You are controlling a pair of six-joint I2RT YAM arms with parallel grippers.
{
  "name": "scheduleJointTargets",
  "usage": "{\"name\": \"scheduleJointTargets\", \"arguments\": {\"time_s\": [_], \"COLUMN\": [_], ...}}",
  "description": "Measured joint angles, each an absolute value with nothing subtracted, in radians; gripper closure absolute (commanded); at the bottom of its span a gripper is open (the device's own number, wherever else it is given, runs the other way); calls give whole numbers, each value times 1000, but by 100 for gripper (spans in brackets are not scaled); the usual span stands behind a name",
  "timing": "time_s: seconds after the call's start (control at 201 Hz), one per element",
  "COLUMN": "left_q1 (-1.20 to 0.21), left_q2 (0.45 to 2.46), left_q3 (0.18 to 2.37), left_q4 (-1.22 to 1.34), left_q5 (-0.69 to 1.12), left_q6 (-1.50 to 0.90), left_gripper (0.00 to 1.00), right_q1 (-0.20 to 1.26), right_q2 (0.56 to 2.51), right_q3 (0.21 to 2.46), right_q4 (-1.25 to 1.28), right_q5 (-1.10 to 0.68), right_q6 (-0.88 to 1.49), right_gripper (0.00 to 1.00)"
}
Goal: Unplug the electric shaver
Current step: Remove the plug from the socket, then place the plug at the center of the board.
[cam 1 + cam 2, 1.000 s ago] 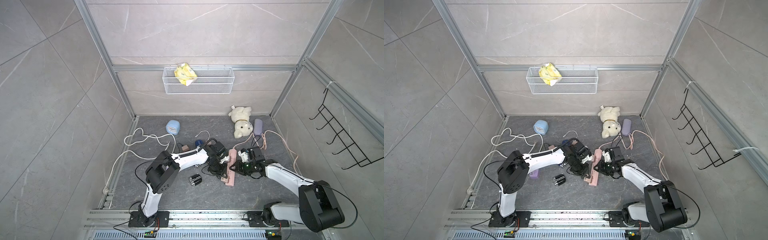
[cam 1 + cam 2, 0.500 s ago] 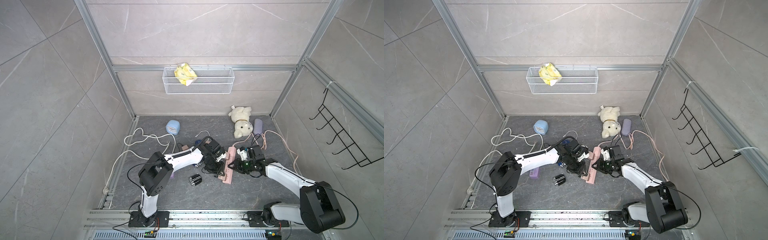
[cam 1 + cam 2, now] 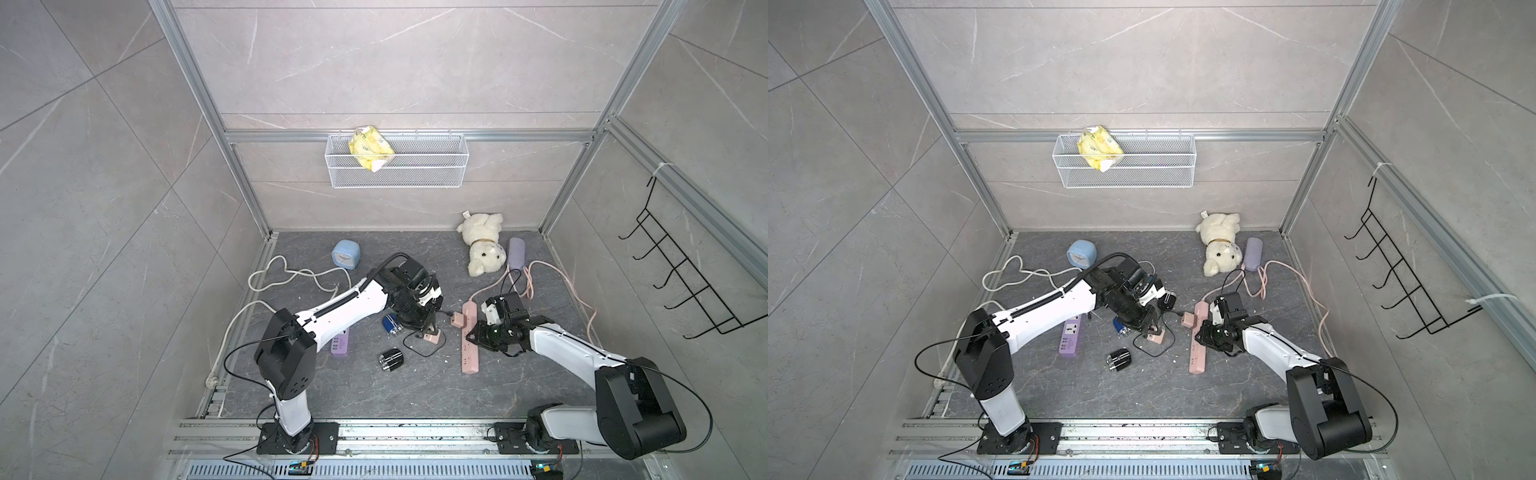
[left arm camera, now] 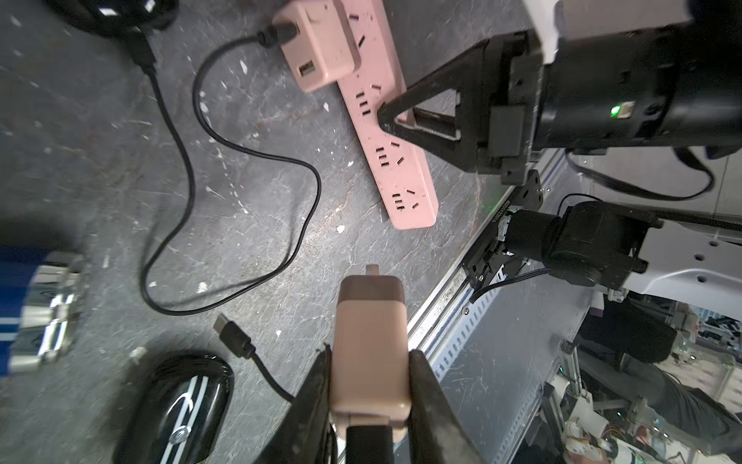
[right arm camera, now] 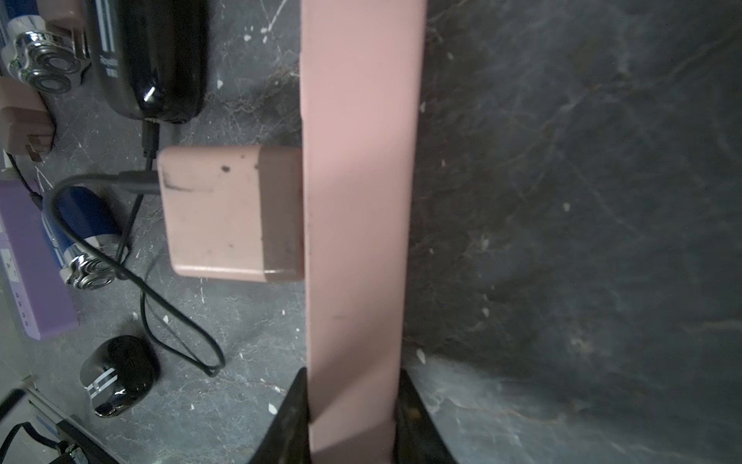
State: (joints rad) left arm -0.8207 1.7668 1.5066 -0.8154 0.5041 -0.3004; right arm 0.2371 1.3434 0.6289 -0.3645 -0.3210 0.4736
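Glossy black electric shaver body with plugged cable [image 5: 148,60]: right wrist view, far end beyond picture edge
Blue-and-chrome cylindrical shaver [image 4: 44,297]: left wrist view, blurred, cut by edge
Long pink plastic power strip [image 5: 361,201]: right wrist view, both ends out of picture, socket face out of sight
Purple plastic power strip [image 5: 36,289]: mostly cut off
Pink square plug adapter [image 4: 369,317]: rear hidden between left gripper [image 4: 369,351] fingers

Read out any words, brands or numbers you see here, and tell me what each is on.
No text reads clearly.
Black shaver: white brand lettering, too blurred to read.
Rail sticker: a row of digits, too small.
Yellow packet: green print, too small.
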Motion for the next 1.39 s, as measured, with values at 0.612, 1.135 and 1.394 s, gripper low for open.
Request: {"name": "scheduleJointTargets", "arguments": {"time_s": [0.612, 1.135, 1.394], "left_q1": [-826, -811, -781], "left_q2": [1745, 1677, 1615], "left_q3": [1480, 1222, 1076], "left_q4": [-941, -792, -597], "left_q5": [136, 65, 64], "left_q6": [-310, -369, -379], "left_gripper": [100, 100, 100], "right_q1": [236, 229, 229], "right_q2": [1367, 1303, 1269], "right_q3": [609, 586, 586], "right_q4": [-268, -337, -364], "right_q5": [-398, -415, -415], "right_q6": [505, 504, 504], "right_gripper": [97, 95, 95]}}
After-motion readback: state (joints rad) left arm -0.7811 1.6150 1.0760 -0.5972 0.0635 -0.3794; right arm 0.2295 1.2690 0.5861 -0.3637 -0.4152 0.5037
